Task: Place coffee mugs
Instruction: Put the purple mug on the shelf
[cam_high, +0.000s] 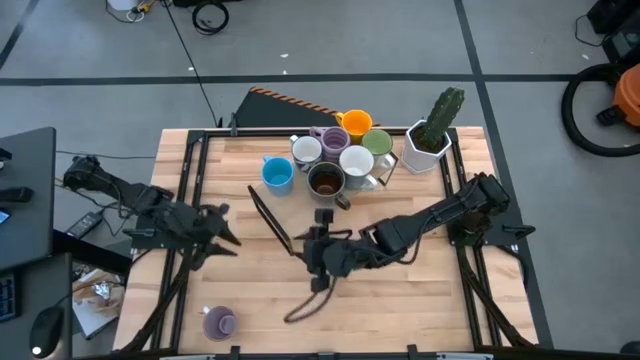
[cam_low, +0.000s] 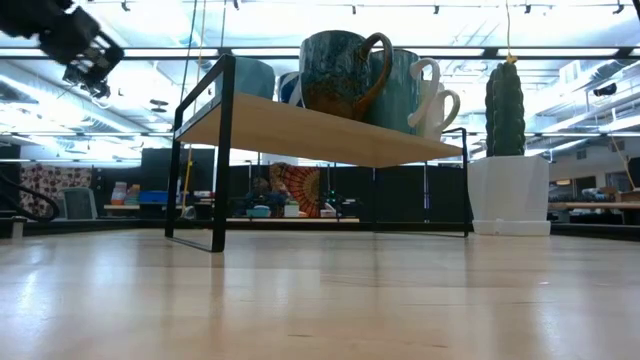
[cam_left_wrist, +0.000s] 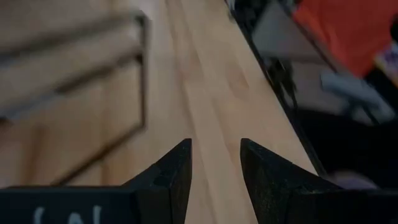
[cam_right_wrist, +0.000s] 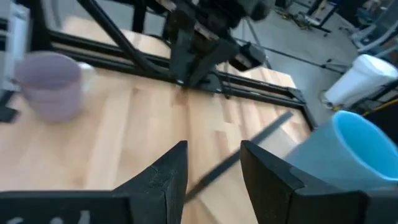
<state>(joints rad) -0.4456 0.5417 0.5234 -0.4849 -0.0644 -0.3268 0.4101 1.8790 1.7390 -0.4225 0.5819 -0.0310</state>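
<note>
Standing empty on the shelf, the mugs (cam_high: 335, 155) cluster; both end effectors spread, holding nothing

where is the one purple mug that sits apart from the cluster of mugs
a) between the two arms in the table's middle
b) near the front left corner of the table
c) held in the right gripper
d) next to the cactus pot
b: in the high view the lone purple mug stands by the table's front left corner, far from the cluster on the rack, with no gripper holding it.
</note>
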